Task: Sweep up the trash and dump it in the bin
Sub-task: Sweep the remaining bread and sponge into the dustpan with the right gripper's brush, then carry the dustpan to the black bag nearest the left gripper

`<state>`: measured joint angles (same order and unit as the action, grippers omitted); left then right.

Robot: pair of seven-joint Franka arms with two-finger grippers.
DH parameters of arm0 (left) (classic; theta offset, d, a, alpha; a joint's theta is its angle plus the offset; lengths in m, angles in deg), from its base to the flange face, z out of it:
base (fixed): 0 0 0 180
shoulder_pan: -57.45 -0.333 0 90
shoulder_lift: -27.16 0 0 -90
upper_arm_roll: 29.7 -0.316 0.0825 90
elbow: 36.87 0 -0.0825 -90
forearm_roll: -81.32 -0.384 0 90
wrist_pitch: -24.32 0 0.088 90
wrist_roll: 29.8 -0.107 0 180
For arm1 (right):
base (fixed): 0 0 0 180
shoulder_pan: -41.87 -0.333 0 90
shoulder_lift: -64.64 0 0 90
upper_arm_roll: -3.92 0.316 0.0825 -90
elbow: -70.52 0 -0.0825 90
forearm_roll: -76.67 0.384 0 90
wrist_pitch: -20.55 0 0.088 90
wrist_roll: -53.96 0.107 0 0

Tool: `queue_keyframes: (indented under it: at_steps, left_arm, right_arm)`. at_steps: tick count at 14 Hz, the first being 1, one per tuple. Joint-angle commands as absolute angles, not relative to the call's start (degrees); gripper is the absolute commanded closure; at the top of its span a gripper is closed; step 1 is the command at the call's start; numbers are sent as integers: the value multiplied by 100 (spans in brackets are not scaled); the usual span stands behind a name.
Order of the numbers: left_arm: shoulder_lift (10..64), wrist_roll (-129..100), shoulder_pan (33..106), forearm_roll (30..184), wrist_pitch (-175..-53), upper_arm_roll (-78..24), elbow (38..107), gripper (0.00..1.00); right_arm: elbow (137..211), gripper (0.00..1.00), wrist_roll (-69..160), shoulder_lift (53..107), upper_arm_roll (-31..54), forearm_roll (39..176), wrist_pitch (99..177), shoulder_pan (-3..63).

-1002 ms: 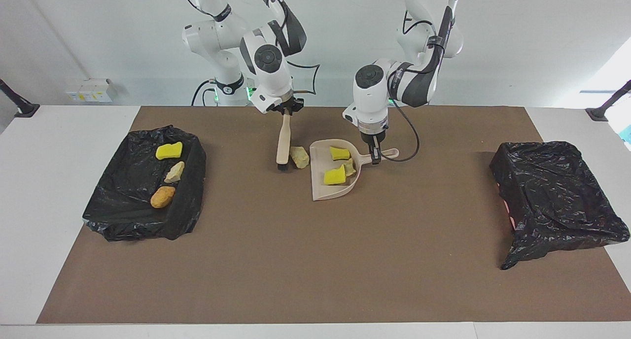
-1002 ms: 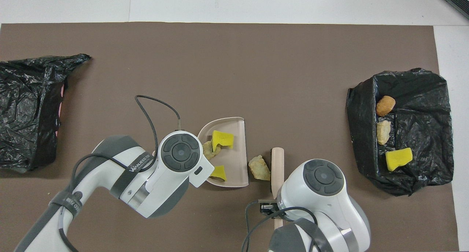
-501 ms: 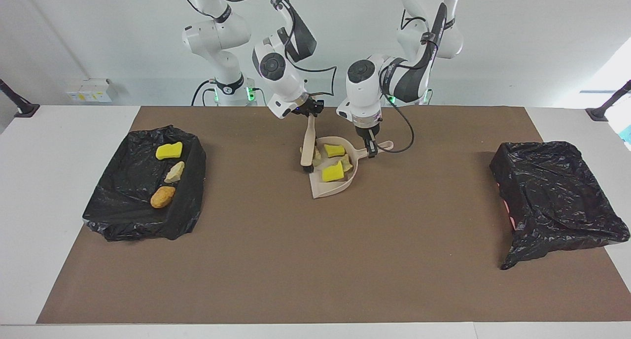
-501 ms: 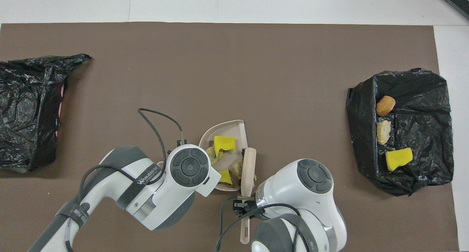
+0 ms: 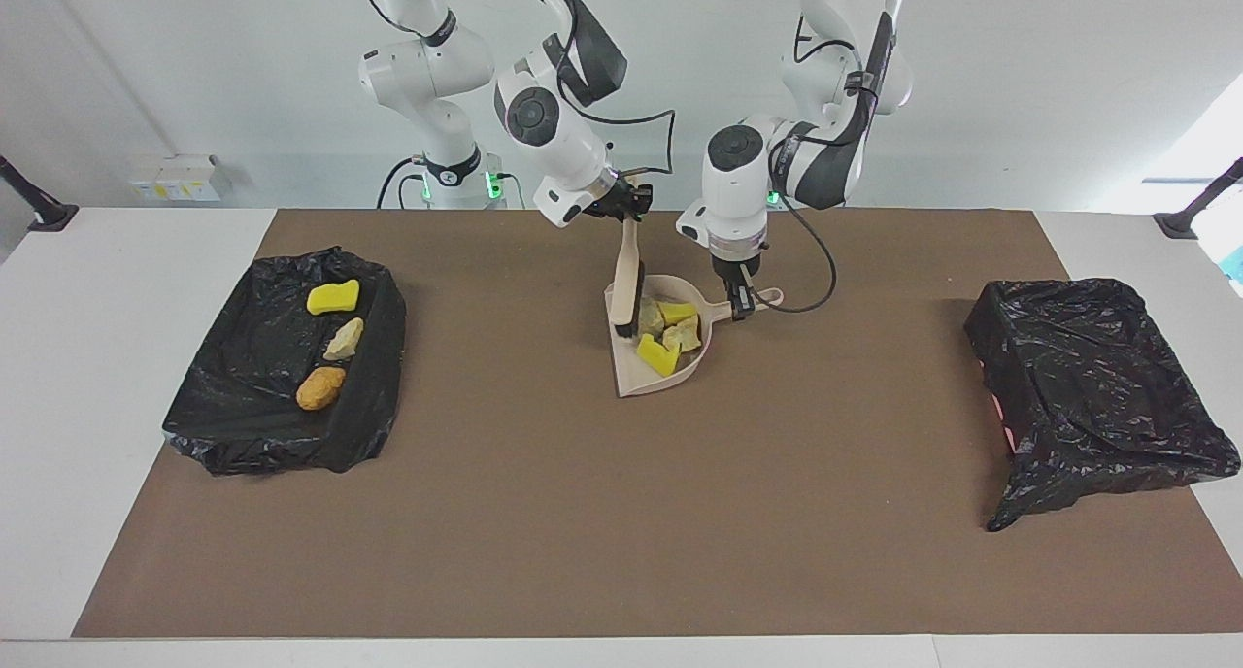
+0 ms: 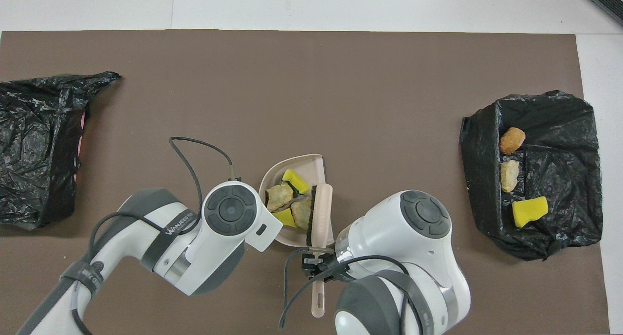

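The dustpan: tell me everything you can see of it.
The dustpan is beige, plastic-looking, a shallow scoop with a raised rim and a short handle with a hanging loop. It lies flat on the brown mat mid-table. The left claw is shut on its handle. Inside sit four trash bits, yellow and tan. The brush stands with its bristles at its open edge.

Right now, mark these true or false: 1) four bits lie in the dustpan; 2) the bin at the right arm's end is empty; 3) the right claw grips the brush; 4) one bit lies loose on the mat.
1) True: four trash bits lie in the dustpan.
2) False: that bin holds three bits.
3) True: the right claw is shut on the brush; the left claw holds the dustpan's handle.
4) False: none lies loose on the mat.
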<state>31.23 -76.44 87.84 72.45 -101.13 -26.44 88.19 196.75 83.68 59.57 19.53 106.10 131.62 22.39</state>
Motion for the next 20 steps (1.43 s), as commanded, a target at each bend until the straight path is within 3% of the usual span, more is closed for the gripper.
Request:
queue_keyframes:
  at_steps: [1, 7, 13, 18, 19, 20]
  left_arm:
    - [3428, -8277, 8358, 7612, -10119, -2636, 8303, 100]
    - [3437, -9333, 7425, 8167, -9830, -2636, 7573, 100]
    - [3946, -10519, 6599, 8220, -8732, -2636, 6054, 100]
    - [3991, -11275, 5817, 8211, -8449, -2636, 5656, 100]
    - [4008, -11529, 5641, 8220, -8458, -2645, 5647, 100]
    - [4026, -11810, 5405, 8220, -8484, -2636, 5621, 100]
  right_arm:
    - [19927, 100, 9225, 5481, 2044, 9910, 13051, 1878]
    - [20532, 100, 9351, 5145, 2071, 9812, 13269, 1323]
    - [20631, 100, 9395, 5575, 2071, 9812, 13656, 1085]
    - [20639, 99, 9483, 5936, 2071, 9803, 14070, 803]
    - [20639, 82, 9457, 5954, 2071, 9803, 14070, 803]
    - [20639, 55, 9448, 5954, 2071, 9794, 14070, 803]
